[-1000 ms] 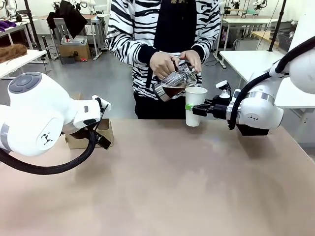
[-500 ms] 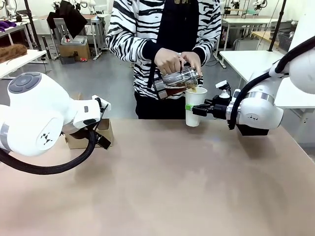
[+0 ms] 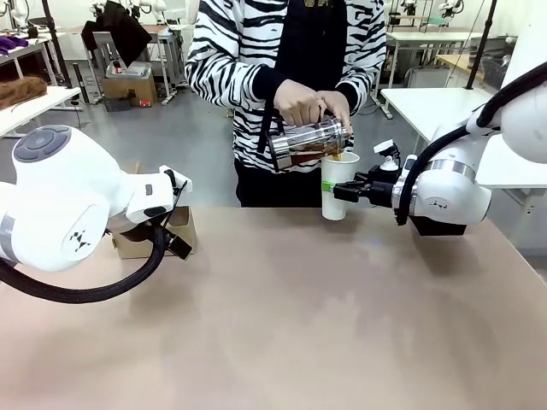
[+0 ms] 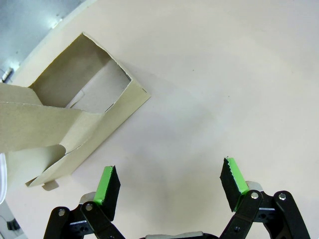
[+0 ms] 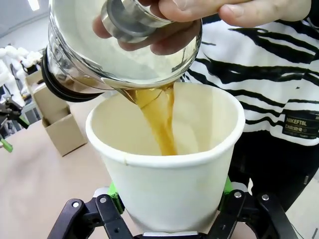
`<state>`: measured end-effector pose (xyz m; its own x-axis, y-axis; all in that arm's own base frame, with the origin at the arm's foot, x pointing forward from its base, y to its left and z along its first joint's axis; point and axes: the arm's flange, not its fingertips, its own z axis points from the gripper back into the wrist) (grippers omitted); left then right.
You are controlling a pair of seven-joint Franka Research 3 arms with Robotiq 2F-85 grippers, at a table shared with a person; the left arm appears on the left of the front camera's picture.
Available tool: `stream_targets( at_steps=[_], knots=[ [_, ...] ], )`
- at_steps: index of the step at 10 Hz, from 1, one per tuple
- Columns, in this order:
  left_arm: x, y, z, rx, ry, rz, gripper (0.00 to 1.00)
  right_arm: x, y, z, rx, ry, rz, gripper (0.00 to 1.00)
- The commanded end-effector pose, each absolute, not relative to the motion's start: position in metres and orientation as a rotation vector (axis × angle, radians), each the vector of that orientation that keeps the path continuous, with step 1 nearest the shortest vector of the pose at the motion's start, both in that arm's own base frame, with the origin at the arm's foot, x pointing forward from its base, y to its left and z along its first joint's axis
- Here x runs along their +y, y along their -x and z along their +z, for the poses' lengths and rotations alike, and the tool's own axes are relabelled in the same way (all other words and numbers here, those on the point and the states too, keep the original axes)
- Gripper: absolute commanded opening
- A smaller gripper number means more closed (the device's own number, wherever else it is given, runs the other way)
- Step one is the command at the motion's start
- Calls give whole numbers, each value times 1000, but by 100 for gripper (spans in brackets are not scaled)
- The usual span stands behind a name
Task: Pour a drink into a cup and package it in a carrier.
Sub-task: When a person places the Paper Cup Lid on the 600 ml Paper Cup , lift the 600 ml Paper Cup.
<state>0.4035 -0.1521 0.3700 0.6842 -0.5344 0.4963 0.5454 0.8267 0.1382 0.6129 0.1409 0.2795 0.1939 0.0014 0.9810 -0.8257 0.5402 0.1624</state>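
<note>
The white paper cup (image 3: 339,184) is held upright just above the table's far edge, my right gripper (image 3: 332,187) shut on its lower half. In the right wrist view the cup (image 5: 172,174) stands between the green pads. A person tips the glass press jug (image 3: 306,142) with both hands, and a brown stream of the drink (image 5: 160,117) runs from the jug (image 5: 114,50) into the cup. The brown cardboard carrier (image 3: 158,231) sits at the table's left, half hidden behind my left arm. My left gripper (image 4: 169,184) hangs open just beside the carrier (image 4: 75,119), nothing between its fingers.
The person in a striped top (image 3: 282,51) stands at the far side, hands (image 3: 309,102) over the cup. The tan table (image 3: 308,316) stretches bare in the middle and front. Other tables and boxes stand far behind.
The person has tipped the jug further toward level and raised it over the cup's rim; the drink now streams in. Both arms stay still.
</note>
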Motion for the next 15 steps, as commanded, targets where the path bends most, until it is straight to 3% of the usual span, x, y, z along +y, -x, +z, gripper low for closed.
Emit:
stream_targets(
  at_steps=[1, 15],
  knots=[
    [-152, -403, 370, -550, 24, -605, 100, 143, -613, 281, -1249, -837, 679, 80],
    [-152, -403, 370, -550, 24, -605, 100, 143, -613, 281, -1249, -837, 679, 80]
  ],
)
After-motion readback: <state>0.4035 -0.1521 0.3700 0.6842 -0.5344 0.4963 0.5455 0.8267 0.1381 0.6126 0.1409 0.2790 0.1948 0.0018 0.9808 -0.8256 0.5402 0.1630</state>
